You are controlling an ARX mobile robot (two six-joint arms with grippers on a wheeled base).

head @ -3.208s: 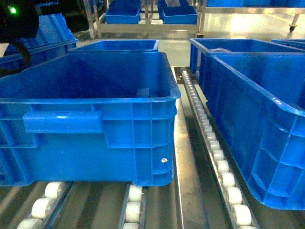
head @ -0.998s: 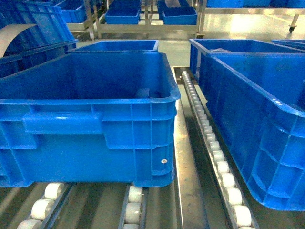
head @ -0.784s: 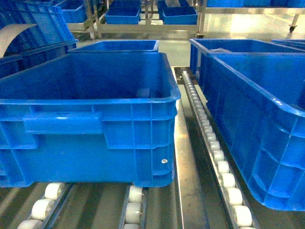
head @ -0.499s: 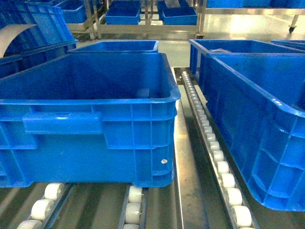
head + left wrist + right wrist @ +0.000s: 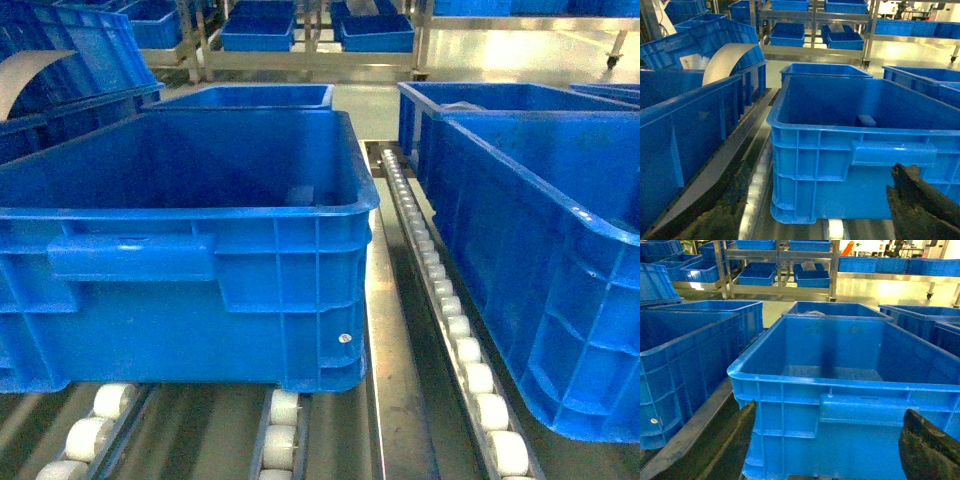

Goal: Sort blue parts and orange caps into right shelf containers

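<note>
Here, the head view is filled by two containers on the shelf (image 5: 400, 380): a left bin (image 5: 190, 290) at centre-left and a right bin (image 5: 540, 280) at the right edge, well apart across a track of white rollers (image 5: 460, 350). The left bin holds only a small blocky blue shape on its floor near the back wall. Neither pincer shows in the head view; each wrist view shows only dark finger edges, but both grippers are wide open.

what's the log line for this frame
left gripper open, empty | right gripper open, empty | left bin and right bin on roller shelf | no orange caps visible
</note>
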